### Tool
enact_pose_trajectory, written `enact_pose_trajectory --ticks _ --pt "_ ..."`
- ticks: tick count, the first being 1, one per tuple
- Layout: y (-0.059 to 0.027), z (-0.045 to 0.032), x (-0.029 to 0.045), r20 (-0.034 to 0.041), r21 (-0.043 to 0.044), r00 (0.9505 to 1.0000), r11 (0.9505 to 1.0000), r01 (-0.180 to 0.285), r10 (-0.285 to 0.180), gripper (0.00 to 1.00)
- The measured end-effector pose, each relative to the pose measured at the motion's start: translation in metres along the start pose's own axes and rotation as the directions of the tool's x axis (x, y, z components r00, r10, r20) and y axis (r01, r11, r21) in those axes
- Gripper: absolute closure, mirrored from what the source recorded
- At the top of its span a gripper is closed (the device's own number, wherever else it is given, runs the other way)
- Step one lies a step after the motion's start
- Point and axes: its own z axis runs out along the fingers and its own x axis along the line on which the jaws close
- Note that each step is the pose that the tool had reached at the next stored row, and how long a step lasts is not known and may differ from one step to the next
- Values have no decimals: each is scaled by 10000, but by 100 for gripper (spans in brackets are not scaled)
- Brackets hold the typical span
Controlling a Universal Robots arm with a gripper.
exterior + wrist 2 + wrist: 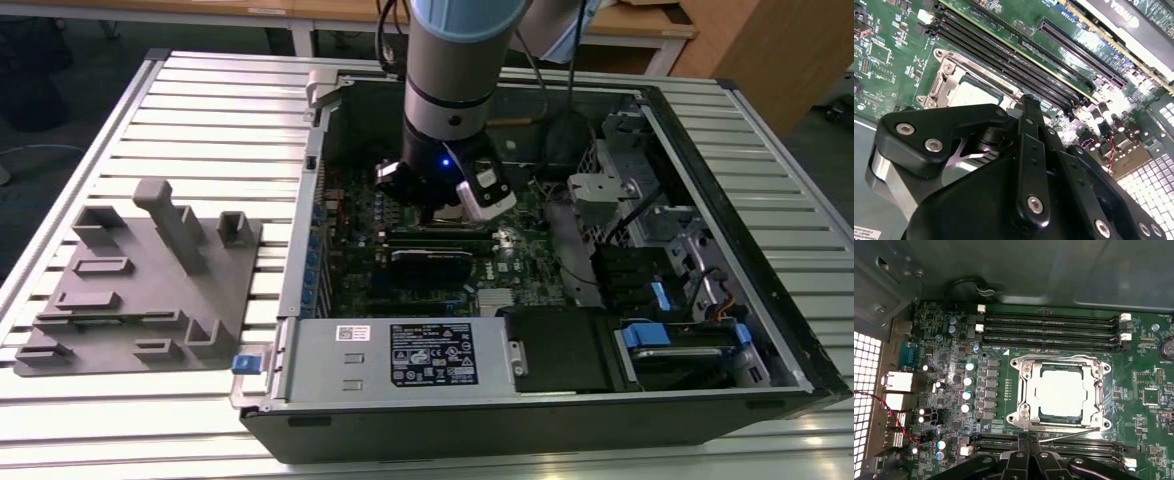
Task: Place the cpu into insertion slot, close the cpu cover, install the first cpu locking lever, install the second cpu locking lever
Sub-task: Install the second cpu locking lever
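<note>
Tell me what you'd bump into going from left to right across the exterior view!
Grey holder block → silver case edge → green board → robot arm → drive cage → blue clips

One chip (pixel 1060 392) sits in one socket (pixel 1024 390) under one cover frame (pixel 1097 390); one computer case (pixel 787 370); one grey tray (pixel 80 330).

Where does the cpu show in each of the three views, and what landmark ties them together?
Exterior view: hidden under the arm's wrist, cannot place it.
First wrist view: the cpu sits in the insertion slot, cpu cover down around it.
Second wrist view: cpu above the gripper body.
Shared landmark: the long black memory slots beside it.
</note>
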Motion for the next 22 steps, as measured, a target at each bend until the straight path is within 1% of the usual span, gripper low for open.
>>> enact_pose_trajectory --ticks 3,11,18,22 --pt "-5 38 27 0 1 10000 10000 -1 1 89" --pt "-25 180 102 0 1 10000 10000 -1 1 89" --pt "-24 227 121 0 0 10000 10000 -1 1 89" --pt "-14 254 140 -1 -16 10000 10000 0 0 89"
